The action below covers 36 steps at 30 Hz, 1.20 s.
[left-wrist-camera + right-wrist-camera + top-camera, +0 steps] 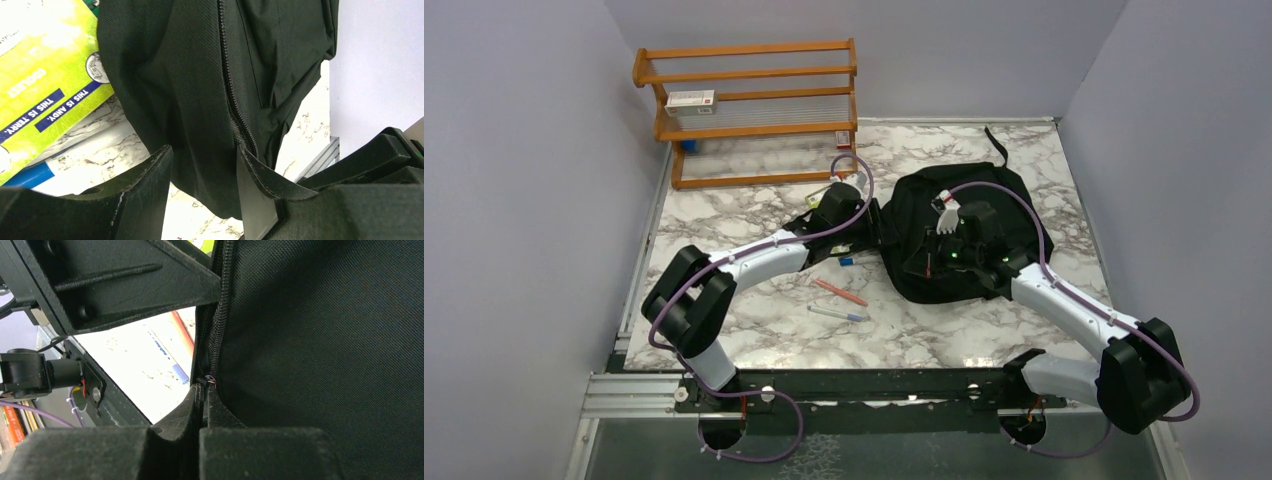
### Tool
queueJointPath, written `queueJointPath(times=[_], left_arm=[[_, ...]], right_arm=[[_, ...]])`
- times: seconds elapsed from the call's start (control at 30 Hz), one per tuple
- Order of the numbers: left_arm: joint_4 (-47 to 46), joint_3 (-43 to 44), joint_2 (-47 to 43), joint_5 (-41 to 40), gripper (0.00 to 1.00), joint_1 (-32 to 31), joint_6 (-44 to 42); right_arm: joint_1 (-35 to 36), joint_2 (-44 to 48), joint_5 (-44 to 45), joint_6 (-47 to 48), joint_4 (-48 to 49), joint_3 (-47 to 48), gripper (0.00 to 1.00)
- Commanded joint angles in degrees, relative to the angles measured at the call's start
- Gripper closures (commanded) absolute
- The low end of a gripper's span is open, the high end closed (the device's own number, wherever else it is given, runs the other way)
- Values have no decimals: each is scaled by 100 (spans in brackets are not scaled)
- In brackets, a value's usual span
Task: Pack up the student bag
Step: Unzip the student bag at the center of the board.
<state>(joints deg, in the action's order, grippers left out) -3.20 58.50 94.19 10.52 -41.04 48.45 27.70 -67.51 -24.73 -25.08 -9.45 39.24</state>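
Fabric of student bag (pixel 200 75) between jaws of left gripper (pixel 204 150), grip unclear — zipper edge (pixel 216 340) pinched tight in right gripper (pixel 202 384).

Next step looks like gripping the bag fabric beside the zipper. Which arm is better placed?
Left, likely. The left gripper has jaws apart either side of a fold of the student bag beside the zipper. The right gripper is shut on the zipper edge, so it is occupied.

Top view reads evenly lit and sharp for me. Both wrist views: desk (pixel 125 360) blown out white, near fingers (pixel 140 197) blurred, student bag (pixel 325 340) dark.
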Motion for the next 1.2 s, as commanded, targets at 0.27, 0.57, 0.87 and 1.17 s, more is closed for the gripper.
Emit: queueJointPath(times=[0.27, 0.57, 0.87, 1.17], left_arm=[[-400, -106, -57, 335, 80, -146, -36], [-108, 241, -126, 404, 100, 139, -536], [305, 616, -270, 724, 100, 912, -1174], [811, 766, -532, 715, 100, 1350, -1774]], right_arm=[[29, 57, -129, -33, 182, -81, 99], [25, 50, -38, 68, -79, 58, 99], [25, -18, 164, 131, -429, 194, 99], [25, -258, 765, 365, -1350, 748, 99]])
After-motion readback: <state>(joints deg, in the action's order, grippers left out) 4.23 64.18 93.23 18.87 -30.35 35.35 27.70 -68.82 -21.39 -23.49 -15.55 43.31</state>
